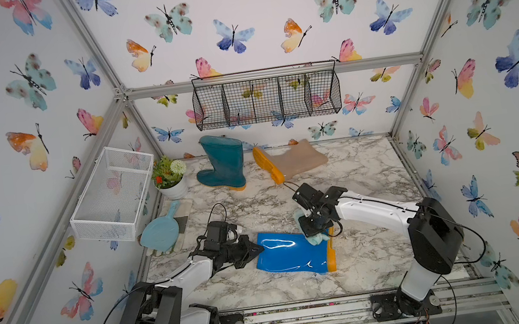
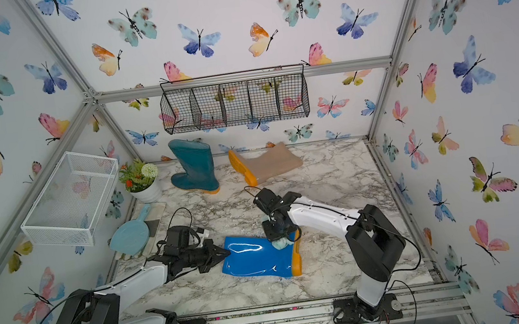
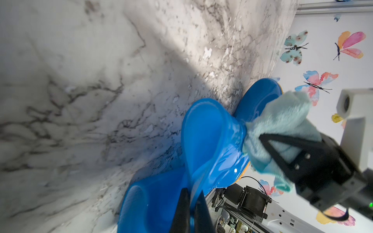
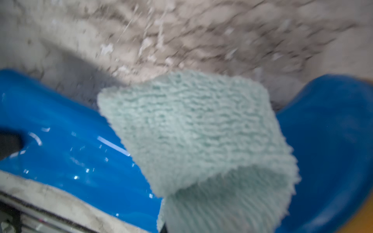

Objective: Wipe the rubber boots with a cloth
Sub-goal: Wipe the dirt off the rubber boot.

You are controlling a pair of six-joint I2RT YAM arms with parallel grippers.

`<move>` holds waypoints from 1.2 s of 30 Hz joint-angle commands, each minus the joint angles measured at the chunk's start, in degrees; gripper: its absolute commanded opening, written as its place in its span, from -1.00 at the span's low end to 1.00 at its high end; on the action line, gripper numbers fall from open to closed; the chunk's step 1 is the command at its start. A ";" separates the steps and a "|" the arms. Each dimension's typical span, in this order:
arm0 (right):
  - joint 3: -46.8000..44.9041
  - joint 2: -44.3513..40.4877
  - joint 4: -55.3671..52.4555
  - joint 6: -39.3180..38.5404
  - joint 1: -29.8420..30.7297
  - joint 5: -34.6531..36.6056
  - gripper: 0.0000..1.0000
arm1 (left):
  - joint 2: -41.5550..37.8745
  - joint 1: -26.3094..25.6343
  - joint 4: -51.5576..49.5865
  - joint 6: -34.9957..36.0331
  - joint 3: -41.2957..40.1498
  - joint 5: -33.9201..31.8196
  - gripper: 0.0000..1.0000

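"On the marble table, near the front edge, what do we see?"

"We see the blue boot lying on its side. Our left gripper pinches the rim of its shaft opening. Our right gripper clamps the aqua cloth, which touches the boot near its orange sole. At the back, the teal boot stands upright and the beige boot lies beside it."
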 commanded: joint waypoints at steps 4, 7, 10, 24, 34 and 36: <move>-1.77 -3.33 -1.46 2.39 2.76 1.22 -0.95 | -0.57 0.17 2.38 -0.38 0.85 -2.07 -1.00; -1.01 -1.16 -3.55 -2.91 -4.26 2.67 -0.95 | 0.36 0.14 2.20 -0.06 1.85 -1.59 -1.00; 1.41 0.36 -3.96 -6.54 -12.11 2.32 -0.95 | 0.55 0.19 1.00 0.58 3.12 -1.79 -1.00; -9.06 -8.38 0.13 5.68 -0.07 -6.21 -0.95 | 2.08 0.21 1.22 0.89 3.49 -1.91 -1.00; 2.39 1.36 -0.75 -9.78 -20.70 -3.16 -0.95 | 7.38 0.21 0.89 1.87 8.04 -0.32 -1.00; 6.38 3.16 -2.69 -10.20 -21.23 -2.92 -0.95 | 7.73 0.21 -0.23 2.54 8.89 -0.13 -1.00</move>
